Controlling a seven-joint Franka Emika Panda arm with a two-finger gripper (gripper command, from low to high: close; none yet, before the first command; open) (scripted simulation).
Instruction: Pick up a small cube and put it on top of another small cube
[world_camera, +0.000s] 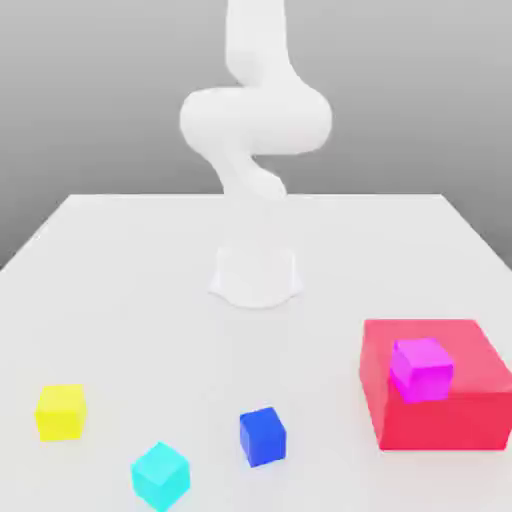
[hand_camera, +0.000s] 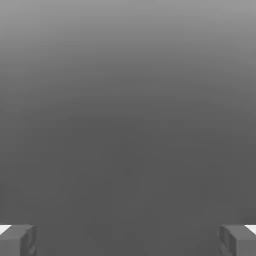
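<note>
Three small cubes lie on the white table (world_camera: 120, 300) in the exterior view. A yellow cube (world_camera: 60, 411) sits at the near left, a cyan cube (world_camera: 160, 475) by the front edge, and a blue cube (world_camera: 262, 436) just right of it. A magenta cube (world_camera: 421, 369) rests on top of a large red block (world_camera: 470, 420) at the exterior view's right. In the hand view my gripper (hand_camera: 128, 240) is open, its grey fingertips (hand_camera: 17, 240) far apart with nothing between them, facing plain grey background.
The arm's white base (world_camera: 256, 275) stands mid-table, and the arm (world_camera: 255, 120) rises from it out of the top of the exterior view. The red block is the tallest obstacle on the table.
</note>
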